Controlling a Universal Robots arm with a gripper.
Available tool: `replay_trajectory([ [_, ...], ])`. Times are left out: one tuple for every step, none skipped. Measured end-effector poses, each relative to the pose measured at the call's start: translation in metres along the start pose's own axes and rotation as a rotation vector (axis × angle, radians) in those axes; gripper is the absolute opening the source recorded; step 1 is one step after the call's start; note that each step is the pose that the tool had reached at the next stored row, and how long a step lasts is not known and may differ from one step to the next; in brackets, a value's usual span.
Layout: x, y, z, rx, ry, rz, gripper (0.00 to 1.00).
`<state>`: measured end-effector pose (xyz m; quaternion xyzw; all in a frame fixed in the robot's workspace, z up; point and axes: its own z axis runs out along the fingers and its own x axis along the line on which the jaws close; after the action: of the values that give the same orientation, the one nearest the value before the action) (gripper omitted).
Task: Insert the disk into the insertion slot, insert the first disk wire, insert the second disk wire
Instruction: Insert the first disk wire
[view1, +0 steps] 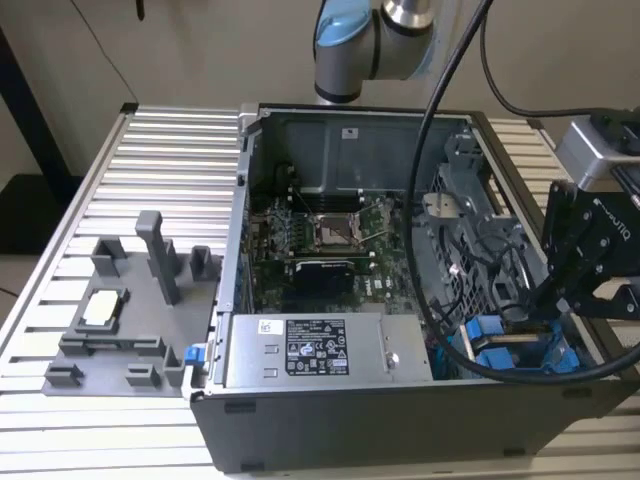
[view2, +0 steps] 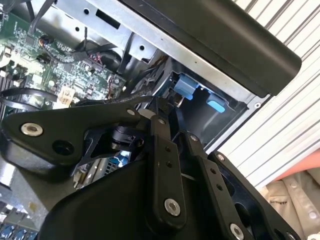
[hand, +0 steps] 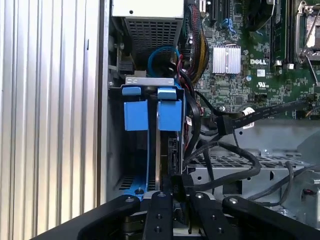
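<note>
While the gripper (hand: 178, 184) is hovering inside the open case (view1: 300, 440), its two fingers (hand: 161, 210) are pressing together right at the near edge of the disk (hand: 161, 155), which is sitting on edge inside the slot (hand: 115, 150). One disk is showing, thin and grey, with two blue tabs (hand: 170, 115) standing at its far end and black wires (hand: 225, 150) bunching just beside the fingertips.

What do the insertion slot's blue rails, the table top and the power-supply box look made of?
insertion slot's blue rails: likely moulded plastic, uniform matte colour. table top: probably bare aluminium, ribbed, dull silver sheen. power-supply box: seemingly grey sheet metal, flat folded panels.
</note>
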<state>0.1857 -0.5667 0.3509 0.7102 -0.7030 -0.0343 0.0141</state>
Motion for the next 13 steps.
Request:
replay_trajectory([
  [0.0000,-0.0013,0.0005,-0.0005,-0.0013,0.000,0.19],
  [0.0000,-0.0020,0.0010,-0.0010,-0.0023,0.000,0.19],
  [-0.0001,-0.0022,0.0016,-0.0016,-0.0033,0.000,0.19],
  [-0.0001,-0.0021,0.0018,-0.0024,-0.0032,0.001,0.19],
  [-0.0001,-0.0022,0.0022,-0.0033,-0.0033,0.001,0.19],
  [-0.0001,-0.0023,0.0027,-0.0045,-0.0035,0.002,0.19],
  [-0.0001,-0.0023,0.0033,-0.0057,-0.0038,0.003,0.19],
  [-0.0001,-0.0024,0.0039,-0.0069,-0.0038,0.004,0.19],
  [0.0000,-0.0023,0.0047,-0.0083,-0.0039,0.006,0.19],
  [-0.0001,-0.0022,0.0055,-0.0099,-0.0040,0.008,0.19],
  [0.0000,-0.0022,0.0062,-0.0113,-0.0040,0.010,0.19],
  [-0.0001,-0.0022,0.0065,-0.0118,-0.0039,0.011,0.19],
  [-0.0001,-0.0022,0.0069,-0.0122,-0.0041,0.013,0.19],
])
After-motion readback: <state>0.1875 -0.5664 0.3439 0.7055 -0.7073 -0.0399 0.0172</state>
